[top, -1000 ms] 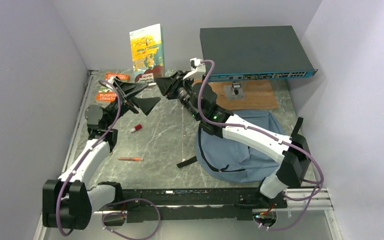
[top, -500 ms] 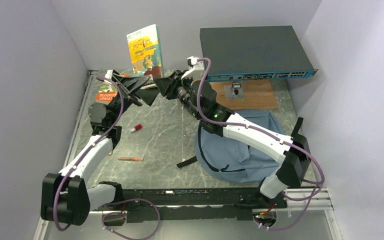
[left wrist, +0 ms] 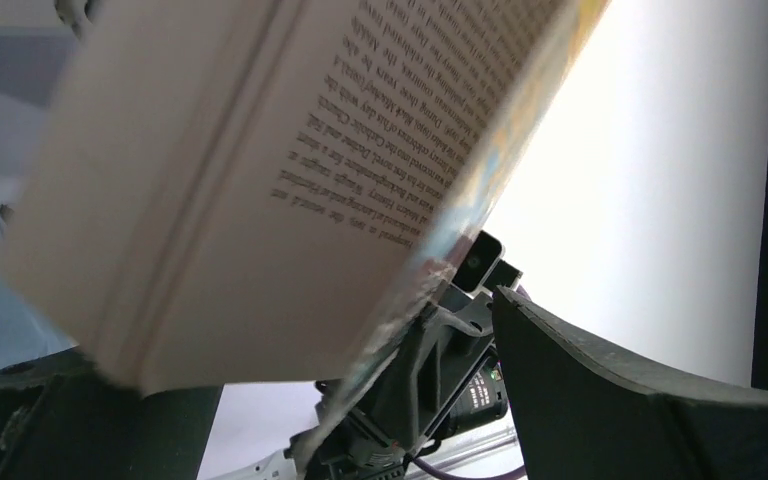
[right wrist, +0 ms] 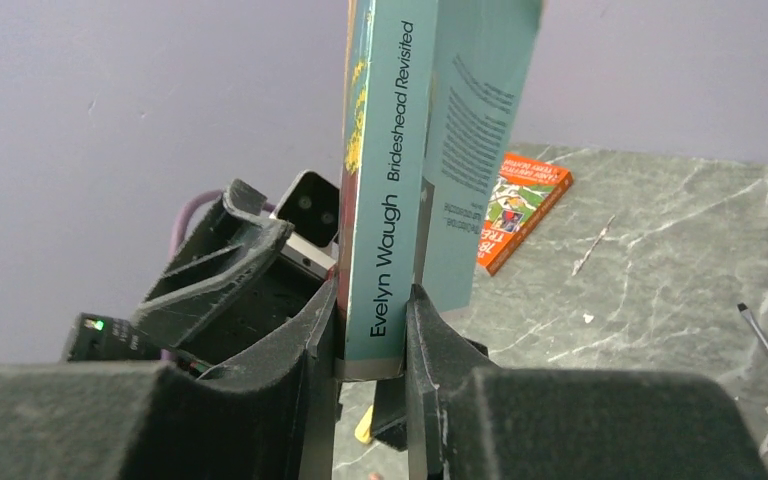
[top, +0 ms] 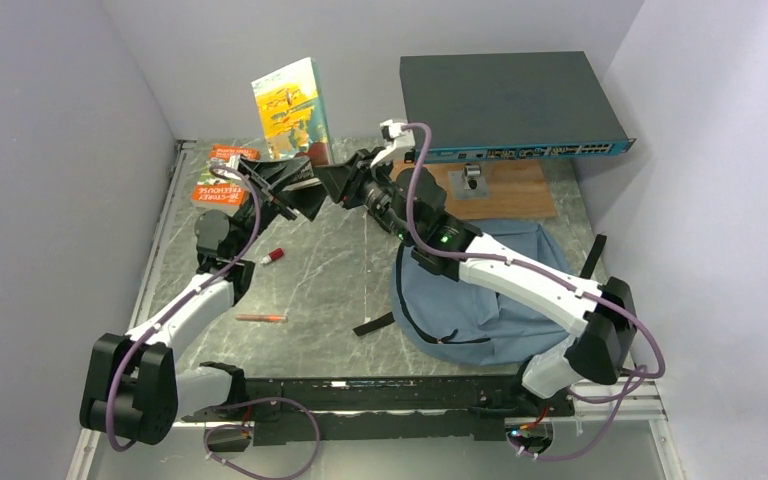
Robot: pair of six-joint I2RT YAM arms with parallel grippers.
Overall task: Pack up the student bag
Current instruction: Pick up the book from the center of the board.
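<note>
A teal paperback (top: pixel 290 105) with a yellow cover stands upright above the back of the table, and my right gripper (top: pixel 337 181) is shut on its lower spine. The right wrist view shows the spine (right wrist: pixel 388 215) pinched between both pads (right wrist: pixel 372 345). My left gripper (top: pixel 295 190) is open right beside it. In the left wrist view the book's pages (left wrist: pixel 260 150) hang over the wide jaws without touching them. The student bag (top: pixel 490 295), blue-grey with black straps, lies flat at the right under my right arm.
An orange book (top: pixel 222 176) lies at the back left, also seen as an orange book (right wrist: pixel 520 205) in the right wrist view. A red marker (top: pixel 273 256) and an orange pen (top: pixel 260 318) lie on the marble. A network switch (top: pixel 505 100) and a wooden board (top: pixel 505 190) sit behind.
My left gripper has swung right, up to the bottom of the held book. The right arm has shifted slightly and the book leans a little more to the left.
</note>
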